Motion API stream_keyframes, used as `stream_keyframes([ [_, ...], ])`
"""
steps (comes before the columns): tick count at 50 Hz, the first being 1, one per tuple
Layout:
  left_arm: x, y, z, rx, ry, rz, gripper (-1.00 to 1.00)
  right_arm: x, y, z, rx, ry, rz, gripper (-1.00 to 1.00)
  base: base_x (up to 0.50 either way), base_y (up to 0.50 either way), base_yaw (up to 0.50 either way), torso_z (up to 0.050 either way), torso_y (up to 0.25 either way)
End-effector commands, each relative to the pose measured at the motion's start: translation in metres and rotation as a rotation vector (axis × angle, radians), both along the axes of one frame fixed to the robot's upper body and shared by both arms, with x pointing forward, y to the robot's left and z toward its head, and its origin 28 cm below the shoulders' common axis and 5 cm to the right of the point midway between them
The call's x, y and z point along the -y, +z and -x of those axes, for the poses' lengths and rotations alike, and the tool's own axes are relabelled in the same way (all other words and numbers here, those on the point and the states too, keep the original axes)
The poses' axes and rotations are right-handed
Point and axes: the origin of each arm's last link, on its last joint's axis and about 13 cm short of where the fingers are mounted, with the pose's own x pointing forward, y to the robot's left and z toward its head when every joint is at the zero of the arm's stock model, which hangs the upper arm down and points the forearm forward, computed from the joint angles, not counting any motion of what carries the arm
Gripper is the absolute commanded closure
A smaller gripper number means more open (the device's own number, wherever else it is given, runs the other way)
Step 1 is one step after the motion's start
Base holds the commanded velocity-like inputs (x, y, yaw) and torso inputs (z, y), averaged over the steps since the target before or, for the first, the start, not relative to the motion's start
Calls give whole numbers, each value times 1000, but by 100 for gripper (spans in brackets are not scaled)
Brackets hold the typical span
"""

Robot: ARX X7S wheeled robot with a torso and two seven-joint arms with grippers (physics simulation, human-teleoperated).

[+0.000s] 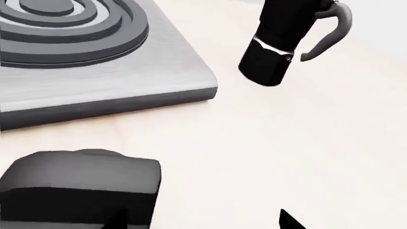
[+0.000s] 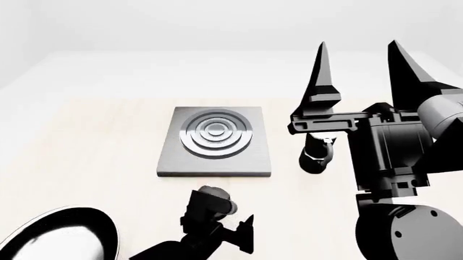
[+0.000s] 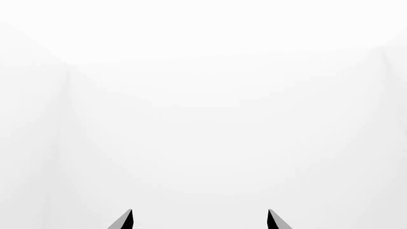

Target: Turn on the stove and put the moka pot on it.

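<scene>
the moka pot (image 2: 316,155) stands upright on the pale table (image 2: 94,124), just beside the stove (image 2: 214,142) on its right side and apart from the slab, partly hidden behind the right gripper (image 2: 359,57). that gripper is raised, its two pointed fingers (image 2: 320,76) up and spread wide with nothing between them. the left gripper (image 2: 230,233) is low at the near edge in front of the stove, beside the black knob (image 1: 79,183); i cannot tell how its fingers stand. a black frying pan (image 2: 62,235) lies at the near left corner.
</scene>
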Motion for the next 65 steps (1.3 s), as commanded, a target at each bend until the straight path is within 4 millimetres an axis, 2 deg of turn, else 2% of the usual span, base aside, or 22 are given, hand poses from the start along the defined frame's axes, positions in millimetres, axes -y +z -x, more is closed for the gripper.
stream_keyframes([
  [1,7,11,-11,33,-29,-8,-100,0,-1,0,-4,-1,1,-100,0,0,0,0,0],
  [13,12,56,-32,178,-32,-17,-100,3,-4,-1,-10,-6,-3,-100,0,0,0,0,0],
  [16,12,65,-33,223,-32,-23,-100,5,-5,-4,-15,-12,-3,-100,0,0,0,0,0],
  [21,8,95,-29,384,-29,-22,-100,6,-8,-6,-28,-20,0,-100,0,0,0,0,0],
  [22,7,107,-27,444,-24,-12,-100,6,-10,-7,-35,-25,2,-100,0,0,0,0,0],
  [23,6,108,-27,444,-24,-12,-100,6,-10,-7,-35,-25,2,-100,0,0,0,0,0],
  [25,3,125,-22,525,-14,-11,-100,7,-11,-9,-45,-32,7,-100,0,0,0,0,0],
  [29,-2,142,-16,625,2,-36,-100,8,-12,-10,-53,-42,16,-100,0,0,0,0,0],
  [30,-5,153,-11,678,16,-32,-100,9,-12,-11,-57,-48,20,-100,0,0,0,0,0],
  [36,-16,176,3,831,92,-50,-100,13,-15,-14,-71,-67,29,-100,0,0,0,0,0],
  [48,-39,211,32,1040,247,-126,-100,20,-24,-22,-103,-102,43,-100,0,0,0,0,0],
  [60,-56,237,64,1306,379,-166,-100,34,-48,-44,-195,-180,65,-100,0,0,0,0,0],
  [65,-63,248,83,1432,445,-132,-100,40,-62,-54,-247,-216,73,-100,0,0,0,0,0],
])
